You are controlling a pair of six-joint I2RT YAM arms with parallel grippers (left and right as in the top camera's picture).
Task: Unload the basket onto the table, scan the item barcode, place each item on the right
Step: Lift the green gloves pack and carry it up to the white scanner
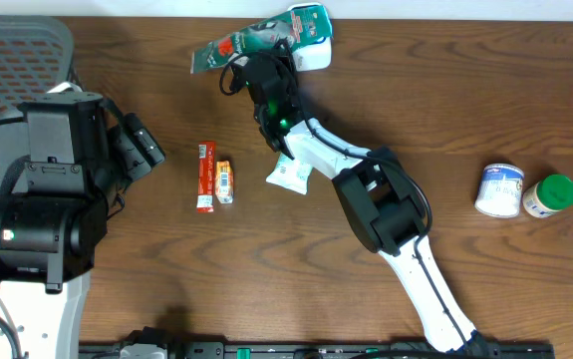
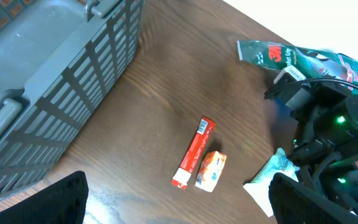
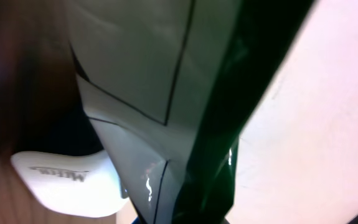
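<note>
Dark wood table, far edge: crinkly green-and-white plastic packet, long axis running left-right. My right gripper clenched on its middle. My left gripper spread, empty, well apart at left; right gripper nearer by far.

TABLE AT SCAN TIME: A dark wooden table is pictured with 2 small packets laid side by side near its middle, a red stick packet and an orange packet. A white pouch is seen near them, to the right. A white can and a green-lidded jar are set together at the right end. A green packet is seen at the far edge and a grey basket at the left end.
</note>
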